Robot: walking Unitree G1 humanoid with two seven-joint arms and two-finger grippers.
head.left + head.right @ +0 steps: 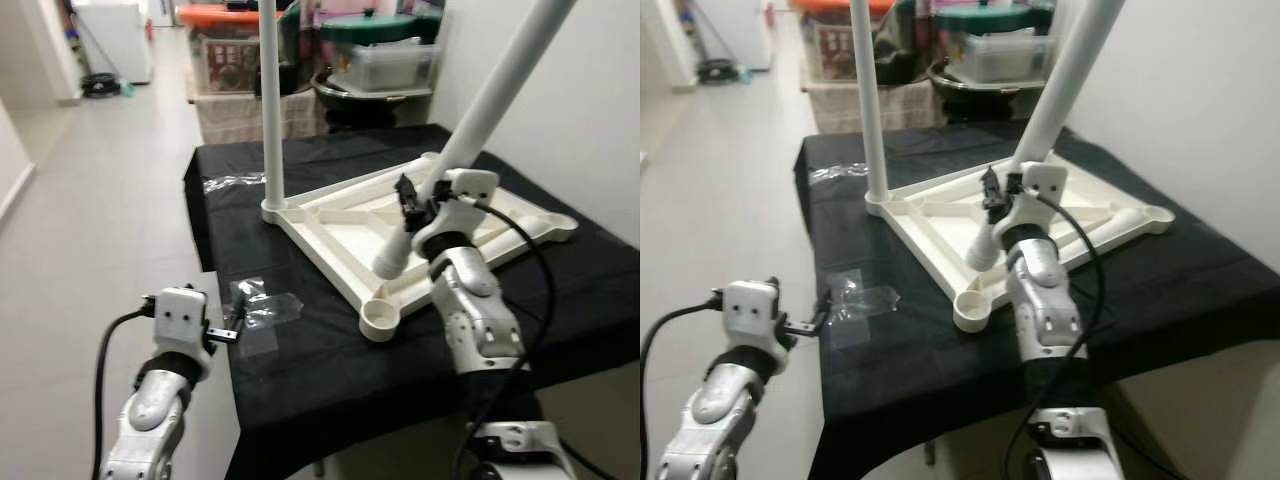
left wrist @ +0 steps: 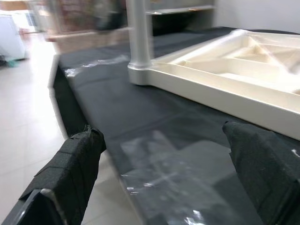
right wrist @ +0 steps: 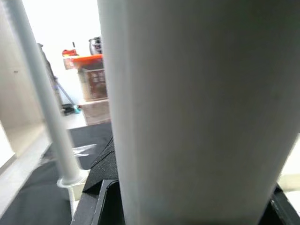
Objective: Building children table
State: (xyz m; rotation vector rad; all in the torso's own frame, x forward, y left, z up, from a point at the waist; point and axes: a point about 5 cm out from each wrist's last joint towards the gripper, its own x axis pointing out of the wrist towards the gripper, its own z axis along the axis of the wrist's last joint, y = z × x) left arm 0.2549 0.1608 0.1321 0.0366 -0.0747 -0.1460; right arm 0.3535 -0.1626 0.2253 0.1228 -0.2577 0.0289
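Observation:
A white children's table top [image 1: 350, 215] lies upside down on a black-covered table [image 1: 300, 380]. One white leg [image 1: 271, 100] stands upright in its far left corner. My right gripper [image 1: 415, 200] is shut on a second white leg [image 1: 490, 95], which leans up to the right; its lower end [image 1: 390, 262] hangs just above the frame, short of the near corner socket [image 1: 380, 318]. In the right wrist view this held leg [image 3: 197, 112] sits close between the fingers. My left gripper [image 1: 232, 335] stands open at the table's left edge, level with a clear plastic wrapper [image 1: 265, 305].
Storage boxes and a lidded bin [image 1: 385, 60] stand behind the table. A white wall [image 1: 580, 100] runs along the right. Tiled floor [image 1: 90, 220] opens to the left. More clear plastic [image 1: 232, 182] lies at the table's far left corner.

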